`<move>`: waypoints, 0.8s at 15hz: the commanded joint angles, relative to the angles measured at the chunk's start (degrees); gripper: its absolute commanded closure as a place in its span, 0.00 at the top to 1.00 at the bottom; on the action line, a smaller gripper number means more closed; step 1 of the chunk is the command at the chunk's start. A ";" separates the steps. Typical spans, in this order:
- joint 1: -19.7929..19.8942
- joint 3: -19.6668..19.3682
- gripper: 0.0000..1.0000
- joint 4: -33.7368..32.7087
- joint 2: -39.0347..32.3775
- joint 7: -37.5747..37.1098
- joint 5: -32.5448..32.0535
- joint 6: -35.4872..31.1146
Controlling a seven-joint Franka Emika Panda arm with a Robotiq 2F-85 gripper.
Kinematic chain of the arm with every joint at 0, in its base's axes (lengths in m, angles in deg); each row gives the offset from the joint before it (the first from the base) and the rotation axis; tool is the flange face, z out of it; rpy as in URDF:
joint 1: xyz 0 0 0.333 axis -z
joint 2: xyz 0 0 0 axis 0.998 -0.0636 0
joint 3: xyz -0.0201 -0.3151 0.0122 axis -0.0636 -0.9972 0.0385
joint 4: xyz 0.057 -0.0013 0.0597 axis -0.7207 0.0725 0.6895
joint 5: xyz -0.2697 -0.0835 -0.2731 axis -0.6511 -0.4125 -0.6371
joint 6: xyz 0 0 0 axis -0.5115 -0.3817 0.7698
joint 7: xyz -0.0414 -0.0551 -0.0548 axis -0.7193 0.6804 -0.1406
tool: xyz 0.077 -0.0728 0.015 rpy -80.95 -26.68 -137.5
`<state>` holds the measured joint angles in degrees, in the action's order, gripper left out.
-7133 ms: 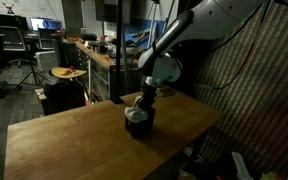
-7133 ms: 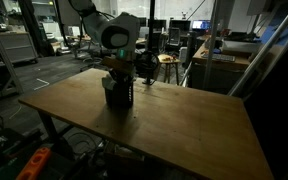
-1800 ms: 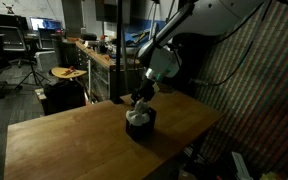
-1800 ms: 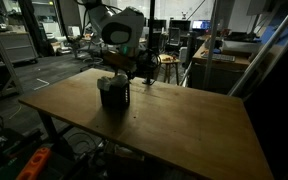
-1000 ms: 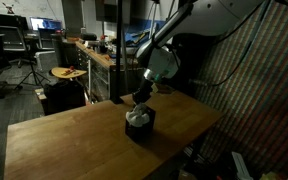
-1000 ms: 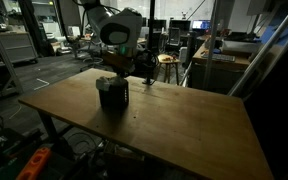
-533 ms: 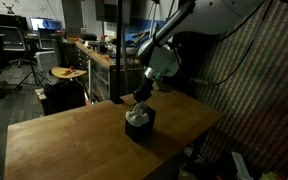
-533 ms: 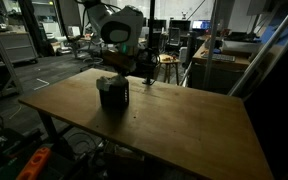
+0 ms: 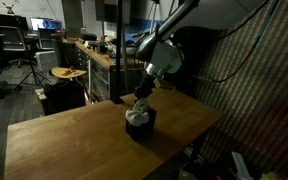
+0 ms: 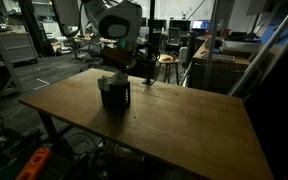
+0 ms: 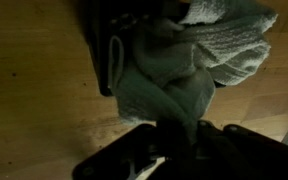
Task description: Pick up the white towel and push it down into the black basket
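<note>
- In an exterior view, the camera stands off a corner of the counter (image 9: 74, 140). It is raised and looks down across the wood to the black basket (image 9: 139, 124) at mid distance. The arm (image 9: 164, 50) enters from the upper right.
- In an exterior view, the camera faces the counter (image 10: 184, 120) from another side, with the black basket (image 10: 114, 95) left of centre.
- The wrist view looks from very close, past the pincer (image 11: 179, 150) at its bottom edge, onto the white towel (image 11: 214, 50).
- Both exterior views share the counter, black basket and arm.
</note>
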<state>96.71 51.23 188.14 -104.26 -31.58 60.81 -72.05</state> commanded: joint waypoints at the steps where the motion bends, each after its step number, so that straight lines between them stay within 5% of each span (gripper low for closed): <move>1: -0.60 0.48 0.06 2.70 3.20 0.30 1.92 -1.55; 12: -1.05 1.77 0.05 3.87 3.05 9.44 17.79 -4.33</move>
<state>96.08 52.58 191.08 -102.62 -26.14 73.35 -75.01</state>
